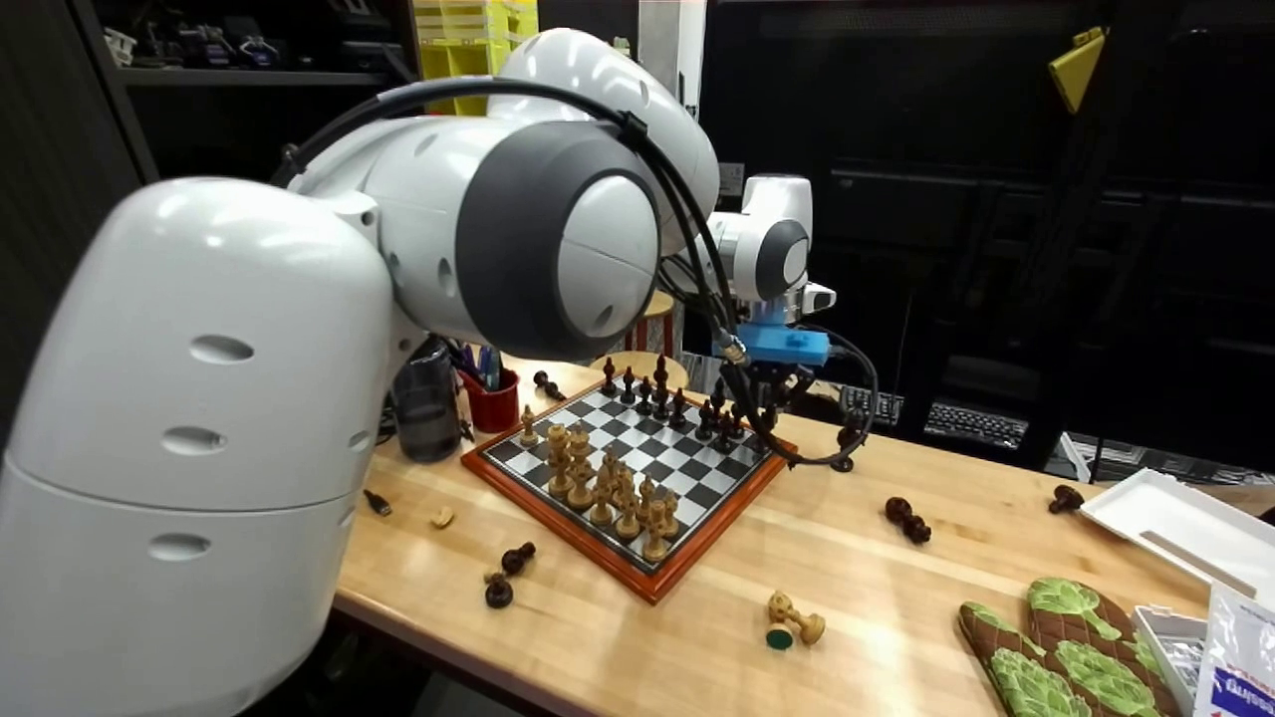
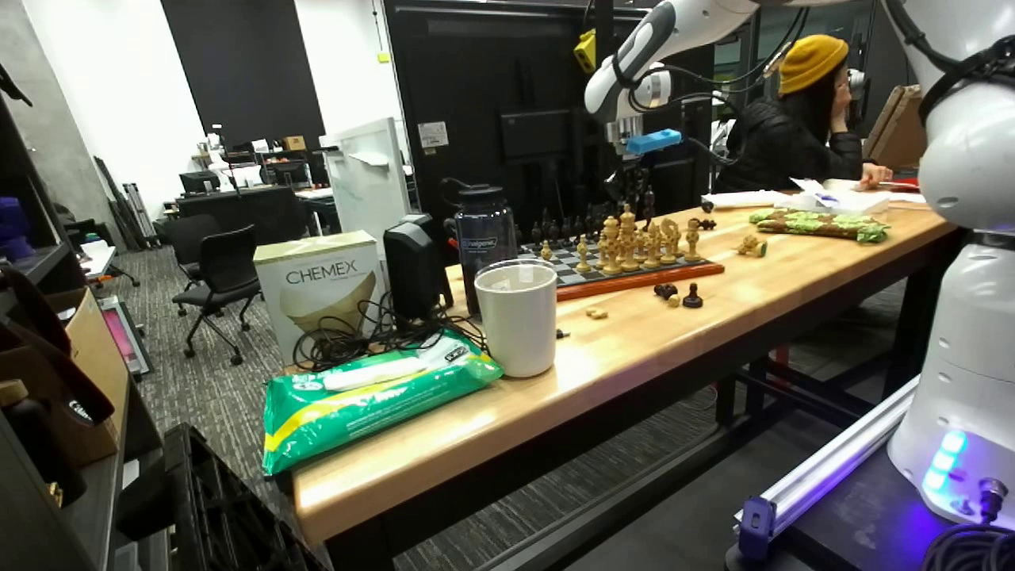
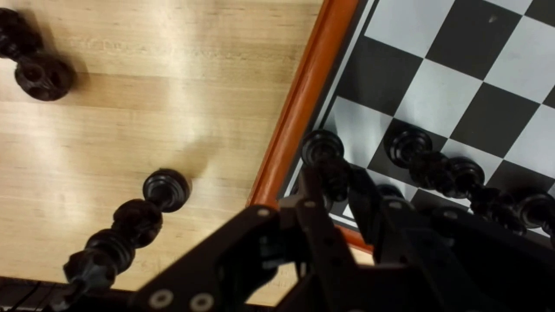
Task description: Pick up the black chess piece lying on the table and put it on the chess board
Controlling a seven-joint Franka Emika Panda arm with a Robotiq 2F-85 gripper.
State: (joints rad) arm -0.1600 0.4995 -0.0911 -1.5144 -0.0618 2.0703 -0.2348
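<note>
The chess board [image 1: 558,528] lies on the wooden table in both exterior views; its reddish frame also shows in the wrist view [image 3: 303,95]. My gripper [image 3: 333,173] is at a board corner, its fingers close together on both sides of a black chess piece [image 3: 323,145]. That piece is upright, its base at board level over the corner squares. The gripper also shows in an exterior view [image 1: 775,393], partly hidden by its cable. Other black pieces are off the board: one lying [image 1: 906,520], one standing close by [image 3: 130,225], and several more on the table.
Several black pieces [image 3: 433,169] stand on the board beside my gripper. Light pieces [image 1: 608,488] stand along the opposite side. Two light pieces [image 1: 792,617], oven mitts [image 1: 1076,637] and a white tray [image 1: 1185,538] lie on the table. A dark bottle [image 1: 426,403] stands behind the arm.
</note>
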